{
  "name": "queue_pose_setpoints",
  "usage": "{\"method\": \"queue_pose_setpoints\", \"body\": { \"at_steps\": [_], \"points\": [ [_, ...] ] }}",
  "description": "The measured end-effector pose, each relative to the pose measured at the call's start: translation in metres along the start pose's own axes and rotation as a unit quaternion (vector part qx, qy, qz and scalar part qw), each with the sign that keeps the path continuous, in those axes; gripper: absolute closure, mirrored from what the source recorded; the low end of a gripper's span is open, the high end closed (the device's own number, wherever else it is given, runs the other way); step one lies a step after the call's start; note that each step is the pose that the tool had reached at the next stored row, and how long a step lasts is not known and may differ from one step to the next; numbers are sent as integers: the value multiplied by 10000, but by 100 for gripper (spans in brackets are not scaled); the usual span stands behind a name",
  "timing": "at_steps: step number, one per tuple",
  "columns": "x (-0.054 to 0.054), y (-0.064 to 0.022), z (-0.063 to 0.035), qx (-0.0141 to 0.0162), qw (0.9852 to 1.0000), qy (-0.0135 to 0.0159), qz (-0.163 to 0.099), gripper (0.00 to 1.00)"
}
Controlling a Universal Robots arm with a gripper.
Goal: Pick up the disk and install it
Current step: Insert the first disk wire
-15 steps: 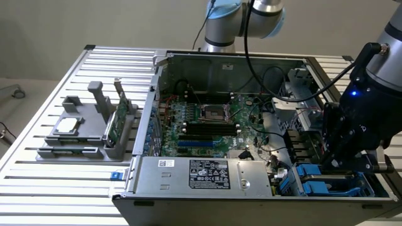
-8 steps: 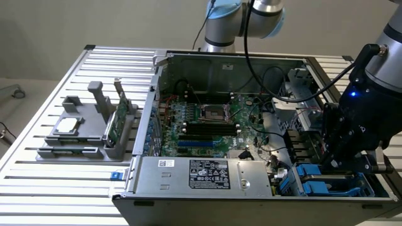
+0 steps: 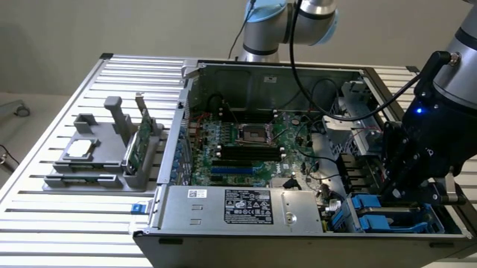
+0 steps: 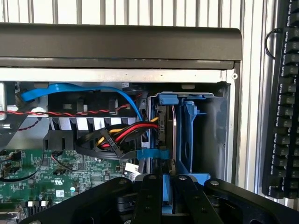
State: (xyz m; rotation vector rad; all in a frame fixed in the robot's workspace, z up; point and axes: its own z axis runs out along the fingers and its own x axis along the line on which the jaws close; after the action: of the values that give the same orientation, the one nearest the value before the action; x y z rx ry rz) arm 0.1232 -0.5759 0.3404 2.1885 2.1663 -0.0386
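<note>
The gripper (image 4: pixel 167 184) holds the disk (image 4: pixel 172 135) in the drive bay (image 3: pixel 395 215).
Its fingers are nearly closed on the disk's edge and hold it upright, with the blue rails (image 4: pixel 189 133) in the bay's slot at the case (image 3: pixel 298 237) corner.

Disk (image 4: pixel 173 135): thin bare-metal edge, dull sheen, between glossy blue plastic rails (image 4: pixel 189 135). Gripper (image 4: pixel 162 179): matt black fingers. Computer case (image 3: pixel 223 206): brushed grey sheet metal, white paper label. Table (image 3: pixel 82 212): ribbed, satin aluminium
</note>
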Motion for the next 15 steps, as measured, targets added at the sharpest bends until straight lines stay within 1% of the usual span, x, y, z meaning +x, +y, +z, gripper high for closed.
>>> {"method": "queue_pose_setpoints", "body": {
  "at_steps": [6, 15],
  "points": [
    [0, 20, 2, 1, 10000, 0, 1, 84],
    [0, 21, 7, 4, 10000, -1, 43, 84]
  ]
}}
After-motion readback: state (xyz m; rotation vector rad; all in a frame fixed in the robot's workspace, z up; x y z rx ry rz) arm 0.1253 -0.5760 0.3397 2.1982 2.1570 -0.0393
